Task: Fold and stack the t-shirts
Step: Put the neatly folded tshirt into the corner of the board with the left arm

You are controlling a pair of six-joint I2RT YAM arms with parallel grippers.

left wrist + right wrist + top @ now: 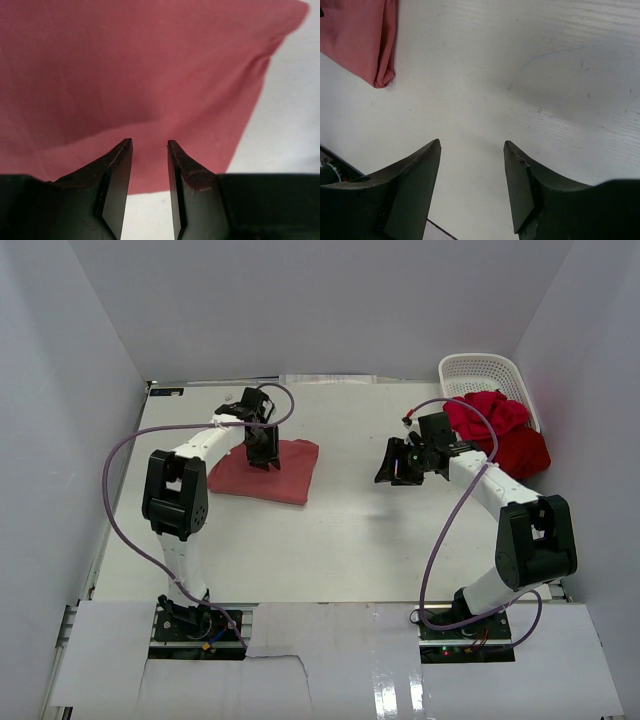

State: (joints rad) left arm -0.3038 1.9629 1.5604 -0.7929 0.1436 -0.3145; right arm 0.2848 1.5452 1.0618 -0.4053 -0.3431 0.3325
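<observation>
A dusty salmon-red t-shirt (285, 476) lies folded flat on the table at mid left. My left gripper (262, 452) hovers over its middle, open and empty; the left wrist view shows the cloth (150, 75) filling the frame beyond the parted fingers (120, 165). A bright crimson t-shirt (487, 412) and a darker red t-shirt (522, 452) lie crumpled at the far right. My right gripper (396, 468) is open and empty above bare table, left of that pile. The right wrist view shows a corner of the folded shirt (367, 37) at top left.
A white plastic lattice basket (482, 371) stands at the back right, with the crimson shirt spilling over its near rim. White walls enclose the table (340, 540) on three sides. Purple cables loop from both arms.
</observation>
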